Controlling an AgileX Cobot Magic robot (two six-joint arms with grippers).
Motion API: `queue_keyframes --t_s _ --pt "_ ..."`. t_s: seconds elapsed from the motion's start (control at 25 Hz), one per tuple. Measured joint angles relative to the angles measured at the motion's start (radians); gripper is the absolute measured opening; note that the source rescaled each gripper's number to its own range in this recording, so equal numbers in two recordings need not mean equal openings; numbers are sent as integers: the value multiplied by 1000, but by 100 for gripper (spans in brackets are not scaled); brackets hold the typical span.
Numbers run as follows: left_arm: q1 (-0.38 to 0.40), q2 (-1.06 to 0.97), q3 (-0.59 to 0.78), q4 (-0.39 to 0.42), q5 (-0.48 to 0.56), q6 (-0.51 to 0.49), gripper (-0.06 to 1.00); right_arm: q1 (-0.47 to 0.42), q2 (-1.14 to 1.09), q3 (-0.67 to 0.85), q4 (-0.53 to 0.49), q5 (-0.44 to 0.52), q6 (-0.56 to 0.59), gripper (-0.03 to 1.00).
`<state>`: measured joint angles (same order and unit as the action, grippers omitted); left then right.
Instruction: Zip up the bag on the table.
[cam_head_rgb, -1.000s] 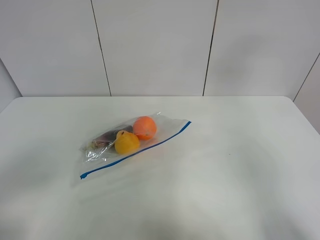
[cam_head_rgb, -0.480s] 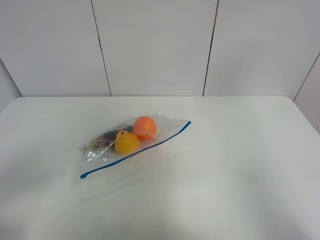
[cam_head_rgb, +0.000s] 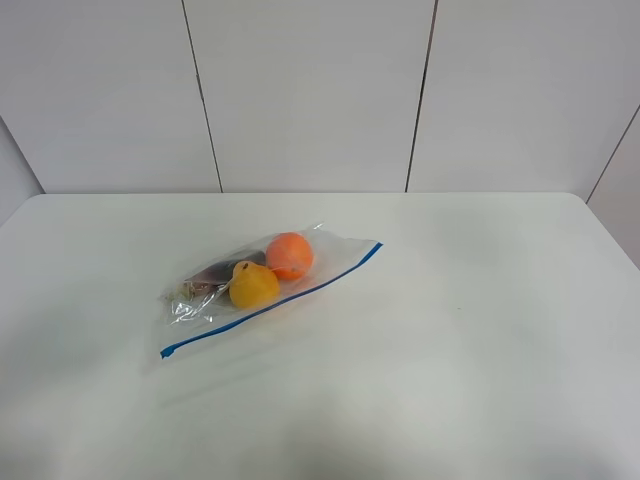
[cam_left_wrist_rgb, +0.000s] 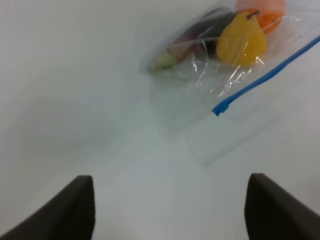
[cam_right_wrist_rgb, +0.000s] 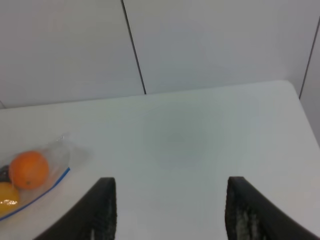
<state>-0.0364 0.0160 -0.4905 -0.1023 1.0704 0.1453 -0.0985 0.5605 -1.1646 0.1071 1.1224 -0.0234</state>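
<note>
Where the bag (cam_head_rgb: 268, 288) lies, left of centre on the table (cam_head_rgb: 470, 330), it sits flat and slanted, its blue seal strip (cam_head_rgb: 275, 301) running along the near long edge from near-left up to far-right. Clear plastic, wrinkled at the left end. Contents: an orange fruit (cam_head_rgb: 289, 255) toward the far side, a yellow fruit (cam_head_rgb: 254, 285) touching it on the near-left, and a dark purplish item (cam_head_rgb: 212, 272) behind the yellow one, too indistinct to identify. Whether the seal is pressed closed cannot be told.

Table: plain white, matte, rounded far corners. Behind it, a pale panelled wall (cam_head_rgb: 310, 95) with dark vertical seams.

Left gripper (cam_left_wrist_rgb: 170, 210): fingers apart, above bare table near the bag's left end, not touching. Right gripper (cam_right_wrist_rgb: 170, 210): fingers apart, well clear of the bag, over bare table.
</note>
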Motion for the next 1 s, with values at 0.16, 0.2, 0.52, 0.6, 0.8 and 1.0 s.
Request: queue_keyframes --t_s 0.16,0.2,0.52,0.6,0.8,1.0 --pt "0 0 0 0 0 0 97 0 -111 98 0 -10 23 57" --pt "0 0 0 0 0 0 97 0 -135 116 -1 -11 23 57" --pt "0 0 0 0 0 0 97 0 -374 267 -12 -66 23 57" --pt "0 0 0 0 0 0 97 0 -431 301 -12 -73 23 57" --pt "0 0 0 -6 0 0 97 0 -553 409 -12 -73 23 57" --pt "0 0 0 -7 0 0 97 1 -567 489 -8 -75 23 57"
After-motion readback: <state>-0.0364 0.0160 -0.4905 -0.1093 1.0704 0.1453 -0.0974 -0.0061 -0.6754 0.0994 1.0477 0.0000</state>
